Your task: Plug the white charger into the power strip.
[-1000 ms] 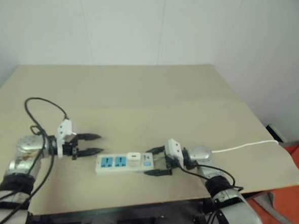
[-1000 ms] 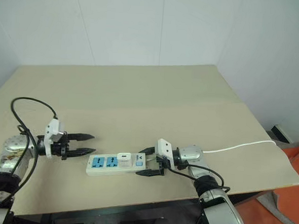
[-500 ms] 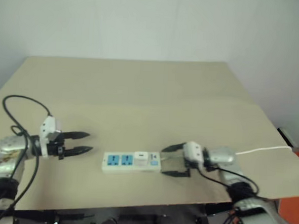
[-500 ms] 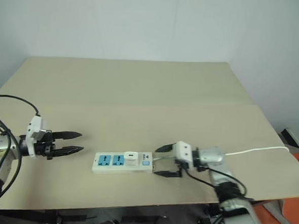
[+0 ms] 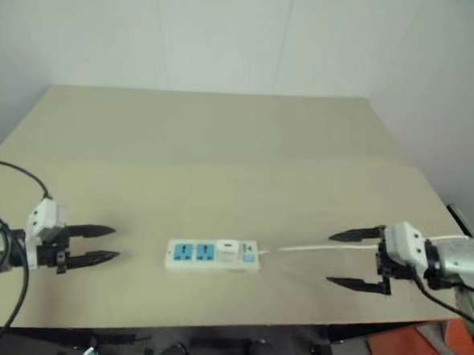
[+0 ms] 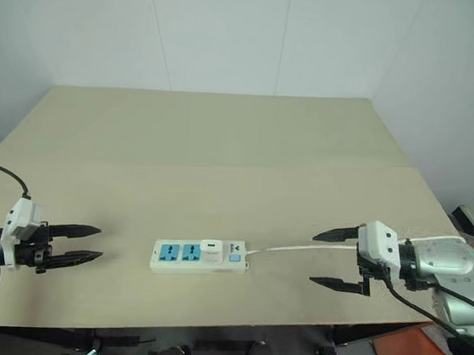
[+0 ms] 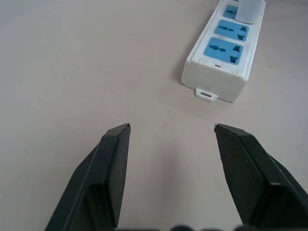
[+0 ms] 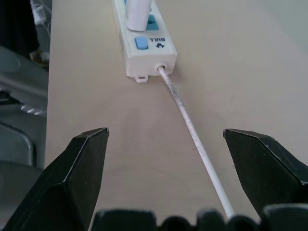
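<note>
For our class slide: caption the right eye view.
Charger plugged into strip; both open grippers apart from it.

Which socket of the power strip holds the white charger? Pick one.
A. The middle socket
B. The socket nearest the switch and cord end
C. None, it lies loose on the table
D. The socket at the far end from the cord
B: the white charger sits in the power strip beside the switch; two blue sockets are free.
</note>
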